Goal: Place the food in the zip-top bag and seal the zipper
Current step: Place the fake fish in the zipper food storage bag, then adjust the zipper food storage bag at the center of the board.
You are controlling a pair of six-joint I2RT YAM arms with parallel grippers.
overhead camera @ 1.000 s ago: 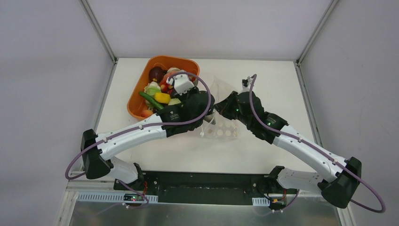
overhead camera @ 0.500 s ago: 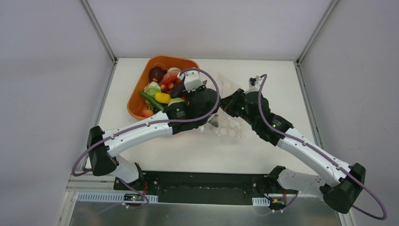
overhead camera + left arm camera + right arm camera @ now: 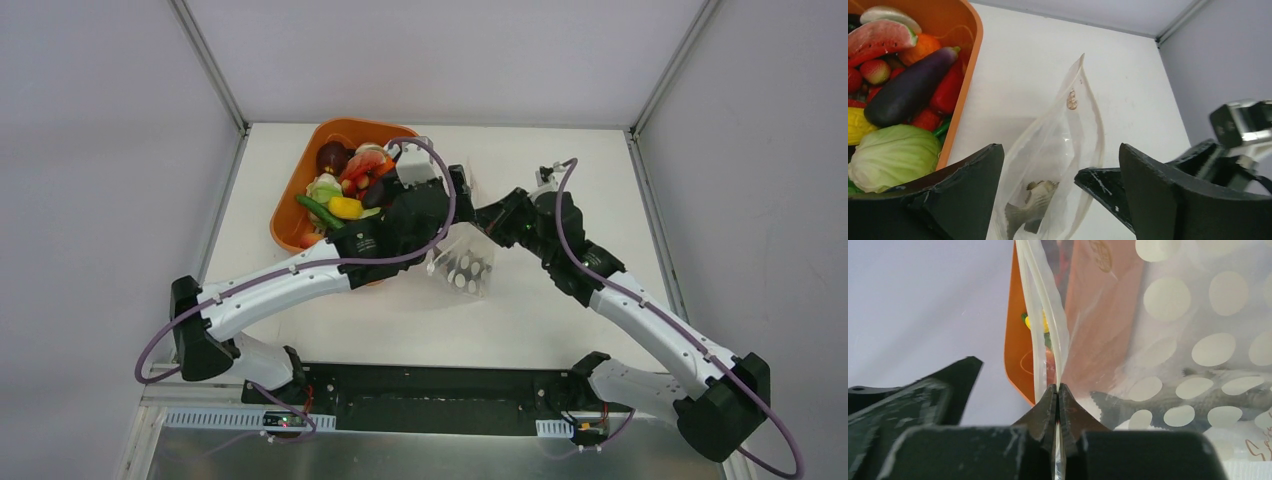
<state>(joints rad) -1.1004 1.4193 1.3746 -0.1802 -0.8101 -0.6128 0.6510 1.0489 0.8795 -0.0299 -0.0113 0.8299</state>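
One piece [image 3: 1030, 205] sits in the bag [image 3: 1075, 120]: a grey fish, seen through the plastic. The rest of the food [image 3: 345, 185] is heaped in the tub [image 3: 297, 200], far left on the tabletop [image 3: 420, 320]. The bag stands just right of the tub, mouth up, held by its rim. Cannot tell if its bottom rests on anything.

Grip: left fingers [image 3: 458, 192] spread wide and empty, straddling the bag's mouth from above. Right fingers [image 3: 1058, 387] pinched tight on the rim, thin film between them.

Risks, as I judge them:
- The bag hangs from a single pinch. The film looks slick; a brush from the left arm could pull it free, and the bag would slump.
- The mouth gapes narrowly. A bulky piece like the cabbage [image 3: 893, 157] may catch the lip and fall outside.
- The arms are crowded, wrists near each other over the bag; a knock is likely.
- The zipper [image 3: 1040, 310] is not yet pressed; creased by the pinch, it may seal badly.

Views: the left wrist shows the piece inside and the open mouth. Only the right wrist shows the pinch itself and the white dots close up. Only the top view shows both arms and the bag beside the tub, though the fingers there are too small to read.
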